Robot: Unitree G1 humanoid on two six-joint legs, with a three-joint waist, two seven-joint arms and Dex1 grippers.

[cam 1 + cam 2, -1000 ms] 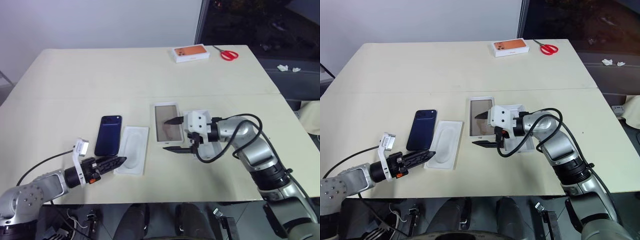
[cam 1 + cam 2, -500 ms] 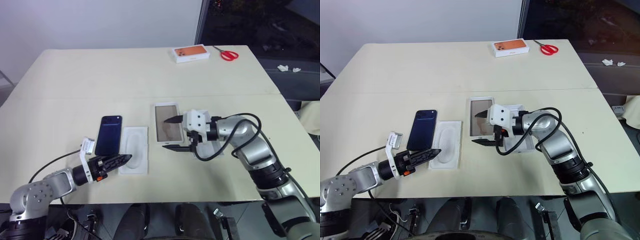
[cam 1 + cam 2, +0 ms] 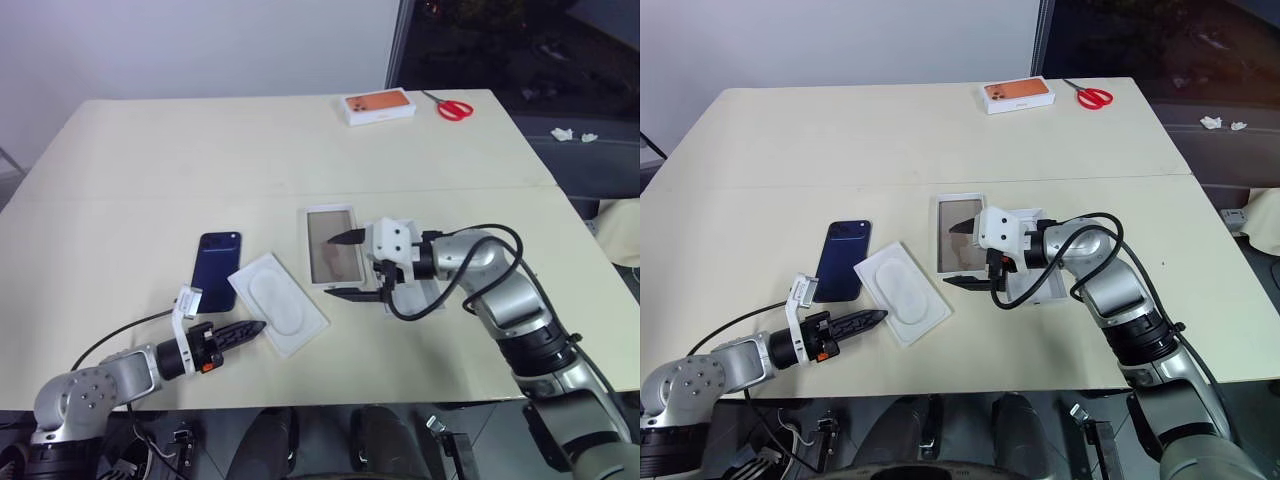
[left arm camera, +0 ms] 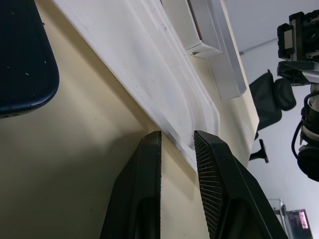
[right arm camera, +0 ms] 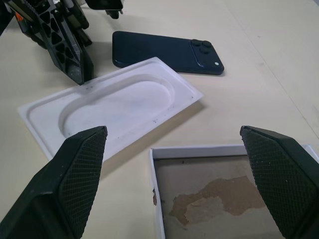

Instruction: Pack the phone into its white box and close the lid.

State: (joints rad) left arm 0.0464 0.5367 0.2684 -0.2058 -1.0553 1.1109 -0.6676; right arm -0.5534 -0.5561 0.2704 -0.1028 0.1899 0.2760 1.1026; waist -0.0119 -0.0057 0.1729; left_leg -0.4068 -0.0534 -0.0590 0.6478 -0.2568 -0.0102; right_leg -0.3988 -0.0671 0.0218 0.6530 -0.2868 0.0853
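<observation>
On the pale cream desk (image 3: 150, 160), a slim dark blue phone (image 3: 216, 271) lies just beside a tilted white insert with an oval recess (image 3: 279, 316). The left tool (image 3: 248, 328) touches that insert's near edge. The right tool (image 3: 342, 266), fingers spread, hovers over the shallow white box with tan floor (image 3: 331, 246).

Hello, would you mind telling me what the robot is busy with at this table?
It is packing a phone. The left gripper is at the edge of the white insert, which lies askew beside the phone. The right gripper hovers wide open over the white box. The phone is not yet packed.
</observation>
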